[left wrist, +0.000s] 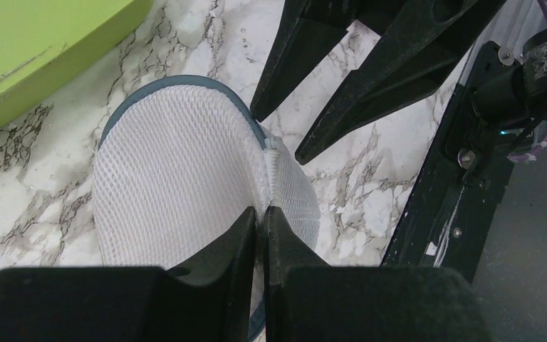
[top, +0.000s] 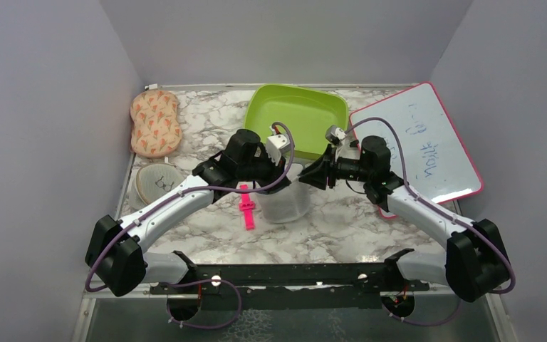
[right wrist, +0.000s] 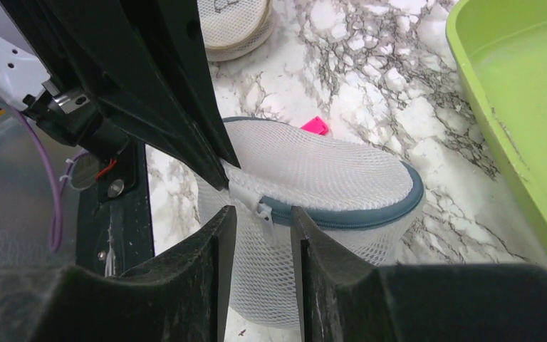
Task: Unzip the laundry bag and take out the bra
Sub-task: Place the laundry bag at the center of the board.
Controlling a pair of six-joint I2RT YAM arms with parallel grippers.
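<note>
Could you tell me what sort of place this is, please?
Probably a robot test booth: plain grey walls box in a marble-patterned table, two arms are bolted at its near edge, and a whiteboard and laundry bag serve as props.

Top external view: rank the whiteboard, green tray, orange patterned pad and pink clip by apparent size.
1. whiteboard, largest
2. green tray, partly covered by the arms
3. orange patterned pad
4. pink clip, clearly smallest
</note>
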